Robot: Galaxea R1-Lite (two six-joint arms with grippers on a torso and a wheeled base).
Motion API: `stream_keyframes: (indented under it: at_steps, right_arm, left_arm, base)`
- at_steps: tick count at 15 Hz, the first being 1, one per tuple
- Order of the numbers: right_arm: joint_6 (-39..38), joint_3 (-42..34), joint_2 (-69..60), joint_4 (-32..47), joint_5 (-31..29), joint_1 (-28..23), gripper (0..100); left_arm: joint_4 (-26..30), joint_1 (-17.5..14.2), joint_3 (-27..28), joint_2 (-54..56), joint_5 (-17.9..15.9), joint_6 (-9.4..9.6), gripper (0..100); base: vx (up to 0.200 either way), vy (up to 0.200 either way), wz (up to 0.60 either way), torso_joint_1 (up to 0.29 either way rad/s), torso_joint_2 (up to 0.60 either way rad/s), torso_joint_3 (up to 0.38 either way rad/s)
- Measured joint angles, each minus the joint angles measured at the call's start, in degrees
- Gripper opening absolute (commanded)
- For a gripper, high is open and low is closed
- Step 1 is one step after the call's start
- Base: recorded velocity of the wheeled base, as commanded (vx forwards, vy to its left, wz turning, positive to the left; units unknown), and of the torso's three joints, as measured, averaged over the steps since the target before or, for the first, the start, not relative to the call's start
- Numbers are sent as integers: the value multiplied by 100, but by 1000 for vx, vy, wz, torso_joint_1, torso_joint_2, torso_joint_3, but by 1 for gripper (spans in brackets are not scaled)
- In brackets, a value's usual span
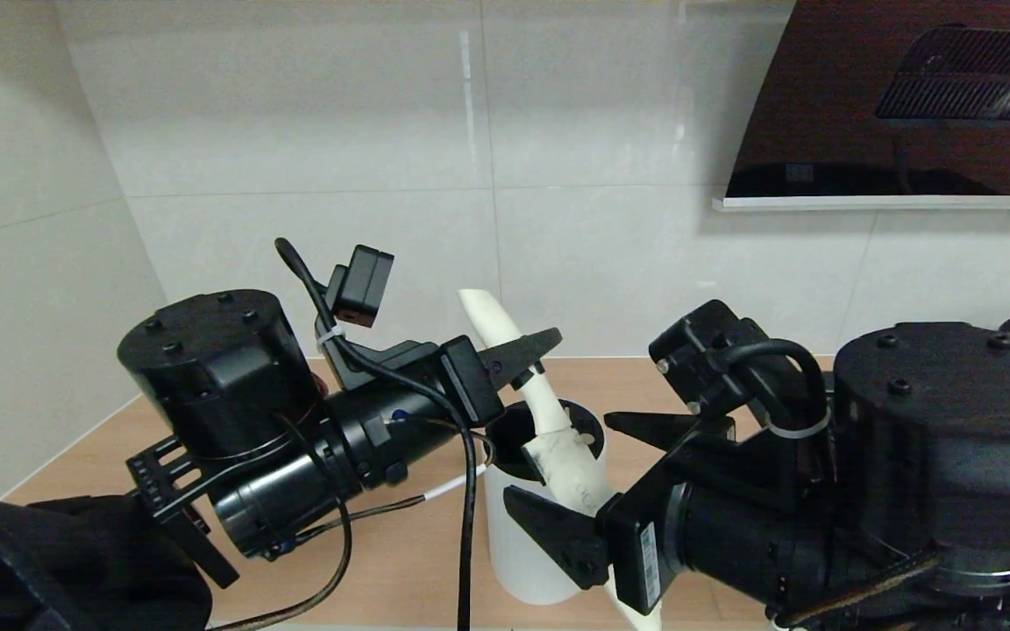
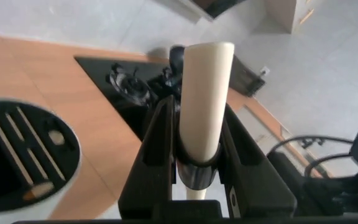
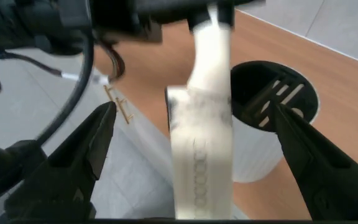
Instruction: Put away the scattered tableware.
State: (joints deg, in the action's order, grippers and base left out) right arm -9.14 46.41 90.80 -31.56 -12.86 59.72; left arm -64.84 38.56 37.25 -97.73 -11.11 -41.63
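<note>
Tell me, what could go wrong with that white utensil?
The left claw holds the white utensil only by its slim handle, and the right claw stands open around its blade, so it might slip or swing. The holder has narrow lid slots; the blade could catch and tip it.

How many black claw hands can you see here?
2. The left gripper clamps the handle of a cream knife; the right gripper stands open around its blade.

One white utensil (image 1: 487,320), one slotted holder (image 1: 522,561), two tools (image 1: 529,361) (image 1: 562,460)
</note>
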Motion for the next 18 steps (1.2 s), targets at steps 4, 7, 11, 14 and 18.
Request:
stream_keyframes:
  at_steps: [4, 7, 11, 14, 18]
  right_arm:
    - [39, 13, -319, 20, 4, -341, 100]
    - [85, 59, -673, 63, 46, -837, 100]
    - [187, 194, -984, 72, 63, -1369, 100]
    - [187, 193, -974, 74, 63, -1458, 100]
    - [187, 183, -900, 77, 66, -1480, 100]
  left_arm:
    - [835, -155, 660, 162, 1009, 695, 0]
    - [2611, -290, 1547, 590, 1671, 1703, 0]
    - [2875, -312, 2167, 738, 2996, 2569, 0]
    - [1725, -110, 2043, 341, 3508, 3033, 0]
    - [967, 118, 1879, -299, 3970, 3651, 0]
  base:
    - [0, 0, 0, 0, 0, 0]
    - [0, 0, 0, 0, 0, 0]
    - [0, 0, 0, 0, 0, 0]
    - [0, 0, 0, 0, 0, 0]
    - [0, 0, 0, 0, 0, 0]
